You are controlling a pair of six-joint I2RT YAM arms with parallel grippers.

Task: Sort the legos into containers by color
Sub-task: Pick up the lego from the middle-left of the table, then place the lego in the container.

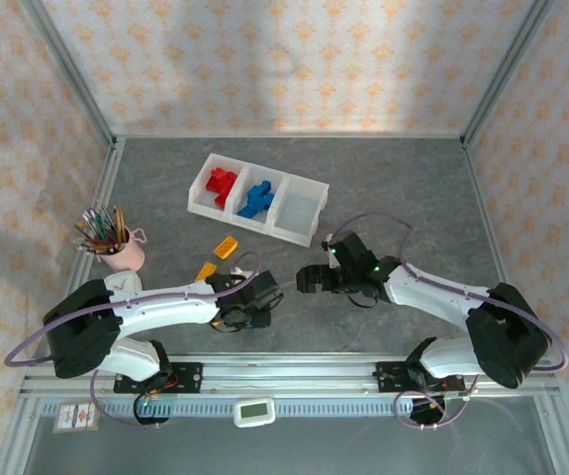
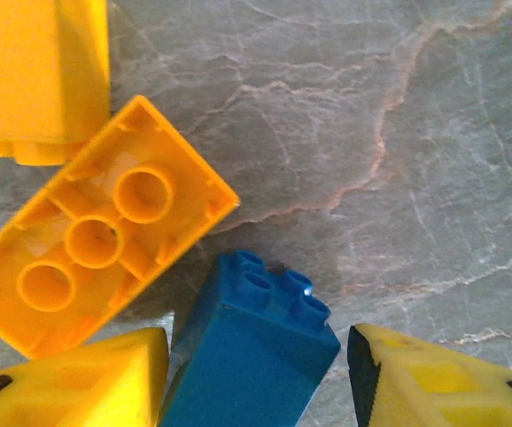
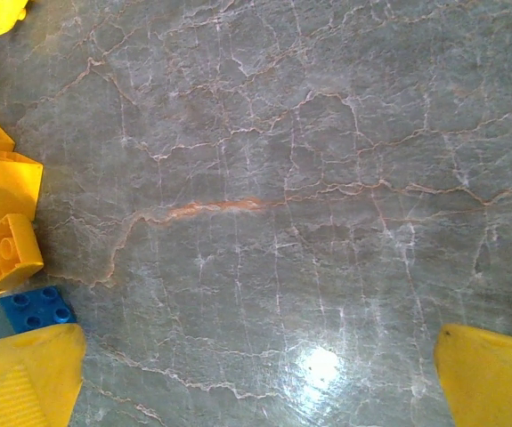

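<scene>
Overhead, red legos and blue legos are seen lying in the containers toward the far edge. Closer, a studded blue brick is straddled by the parted left gripper; the right gripper is spread wide over bare table.

Cream walls printed with orange flowers rise behind and beside the grey marbled table; a bright patch lights the wall behind it.
</scene>
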